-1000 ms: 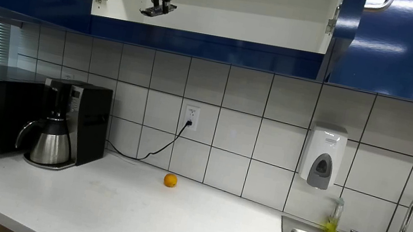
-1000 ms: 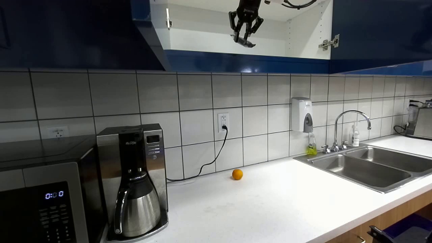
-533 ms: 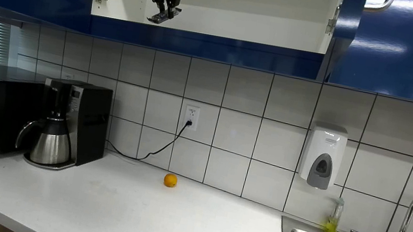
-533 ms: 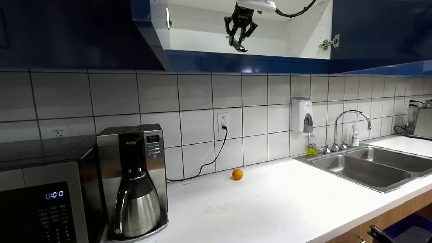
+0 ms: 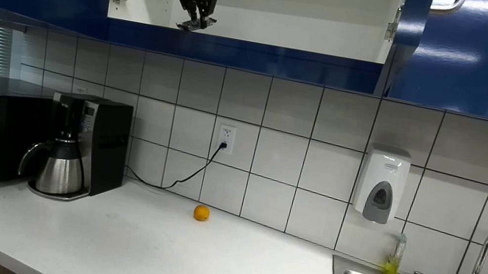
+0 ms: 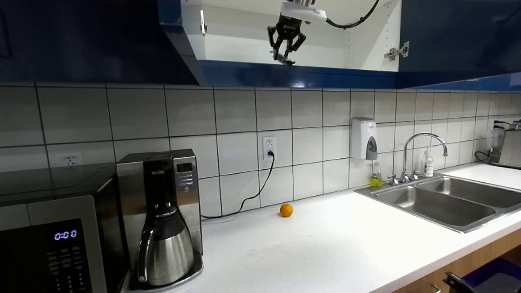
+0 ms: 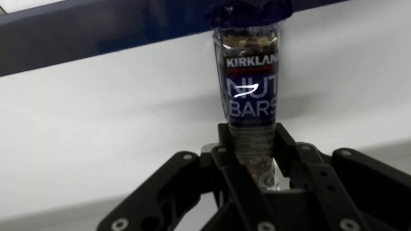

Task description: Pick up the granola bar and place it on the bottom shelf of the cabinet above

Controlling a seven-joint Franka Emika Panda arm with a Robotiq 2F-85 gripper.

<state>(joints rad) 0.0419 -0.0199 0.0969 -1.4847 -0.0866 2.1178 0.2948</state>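
Placing looks to be my current step: the blue-doored cabinet (image 5: pixel 302 32) stands open, and I judge the carrying all but done. Its bottom shelf (image 7: pixel 96 128) shows white across the wrist view, with the blue front edge (image 7: pixel 96 29) running along the top; in both exterior views that edge hides the shelf's surface, so I cannot tell whether anything touches it. My hand (image 6: pixel 281 56) points downward, its fingers (image 7: pixel 284 147) pinching the granola bar (image 7: pixel 250 86) from both sides. The bar hangs at the cabinet opening, tilted in both exterior views, and its dark wrapper end (image 7: pixel 250 14) overlaps the front edge in the wrist view. Next I'd part the fingers here and let the bar down on the shelf, though it could tip outward.
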